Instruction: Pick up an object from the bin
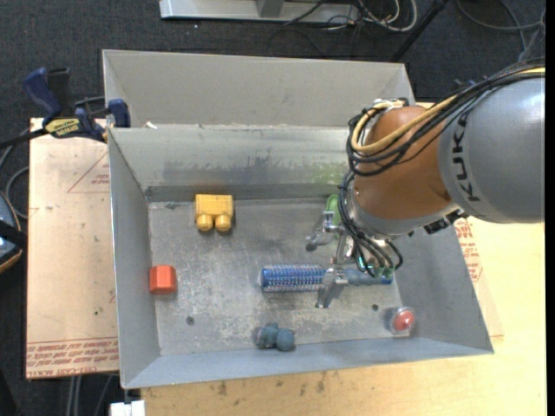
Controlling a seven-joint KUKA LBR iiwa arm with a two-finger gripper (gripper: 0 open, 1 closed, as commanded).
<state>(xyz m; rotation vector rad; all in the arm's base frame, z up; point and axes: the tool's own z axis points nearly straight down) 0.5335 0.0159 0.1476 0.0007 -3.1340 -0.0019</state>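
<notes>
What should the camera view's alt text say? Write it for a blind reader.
A robot arm reaches from the right into a grey bin, its jaws open at the middle of a blue ribbed brush. Also inside: a yellow block, a red cube, a grey-blue lump, a red ball.

I count six loose things in the bin (130, 250), one of each kind: one blue brush (290, 277) mid-floor, one yellow block (213, 212) up-left of the brush, one orange cube (162, 279) well left of it, one grey-blue lump (276, 337) just below it, one red ball (401, 321) down-right of it, and one green thing partly hidden behind the gripper.
</notes>
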